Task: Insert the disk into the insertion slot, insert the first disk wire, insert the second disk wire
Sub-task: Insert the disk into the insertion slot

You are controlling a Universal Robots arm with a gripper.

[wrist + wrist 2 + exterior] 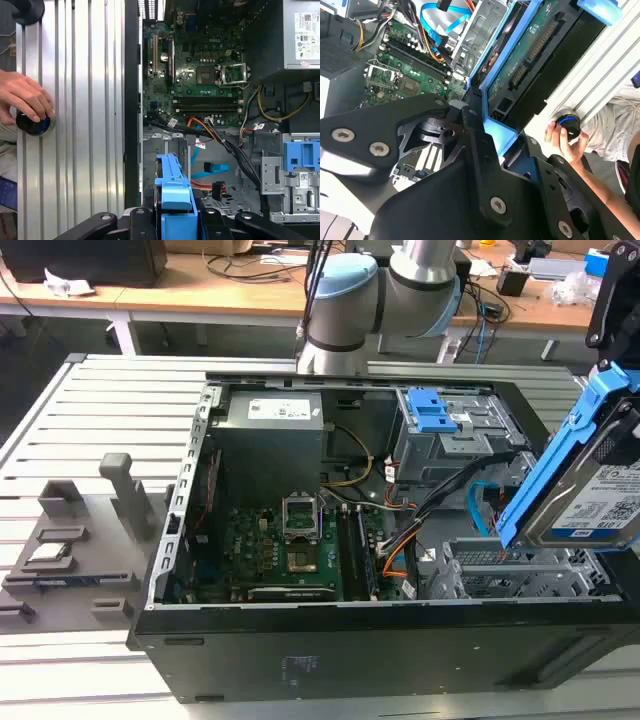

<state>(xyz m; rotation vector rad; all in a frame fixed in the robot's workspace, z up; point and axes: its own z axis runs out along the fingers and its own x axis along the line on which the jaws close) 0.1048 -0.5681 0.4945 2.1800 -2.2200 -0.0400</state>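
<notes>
– End effector (176, 222), black, linkage type: condition?
– Closed on the silver rectangular hard drive with white label and bright blue plastic carrier (598, 495), clamped at the carrier's blue end. Drive tilted, held off the black open computer case (300, 660).
– Position relative to the silver perforated sheet-metal drive cage (505, 565)?
– Drive held above the cage, toward the exterior view's right. Apart from it, not yet entered.
– Handling note, insertion step?
– Judgement only: bring the drive parallel to the bay before descent. The bay looks barely wider than the carrier, so a skewed entry would likely jam. Thin flat light-blue cable (210, 170) lies beside the bay; thin red-and-orange wire bundle (205, 127) runs just beside its rim. Keep both out from under the carrier.
</notes>
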